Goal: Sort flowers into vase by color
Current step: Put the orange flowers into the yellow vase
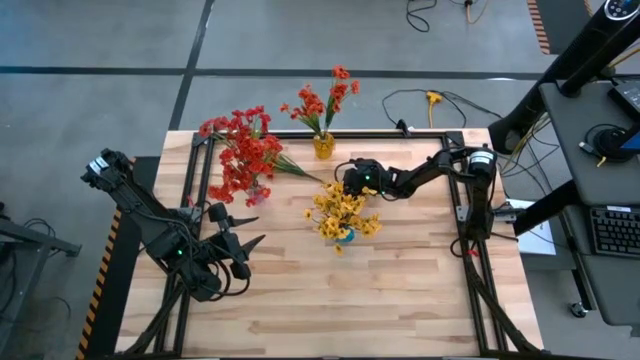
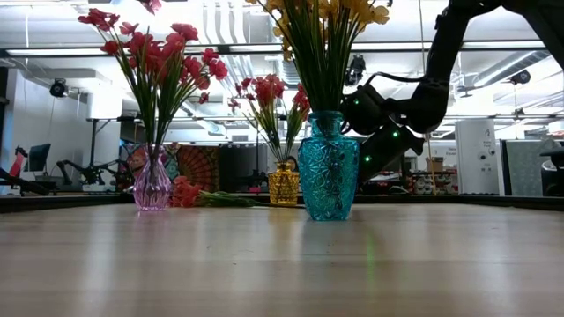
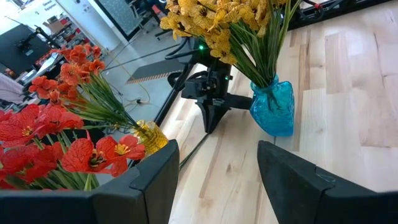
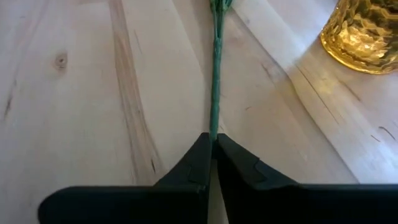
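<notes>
A loose sprig point(image 1: 300, 170) lies on the table, its thin green stem point(image 4: 216, 68) flat on the wood and its red blooms point(image 2: 185, 194) beside the pink vase point(image 2: 152, 185) of red flowers. My right gripper point(image 4: 213, 146) is shut on the stem, between the yellow vase point(image 1: 323, 146) of orange-red flowers and the blue vase point(image 1: 344, 234) of yellow flowers. Near the front left of the table, my left gripper point(image 3: 214, 168) hovers open and holds nothing. My right gripper pinches the green stem's bare end point(image 4: 214, 132) between its two fingertips. The fingers slant down from the table's right side and lie roughly along the stem. The rest of the stem still lies on the table, running away toward the pink vase.
The three vases stand close together in the far middle of the table: pink at the left, yellow point(image 4: 367, 31) at the back, blue point(image 3: 273, 109) nearest the front. A black frame point(image 1: 200, 180) borders the table's left, far and right sides. Bare wood point(image 1: 380, 290) fills the front half.
</notes>
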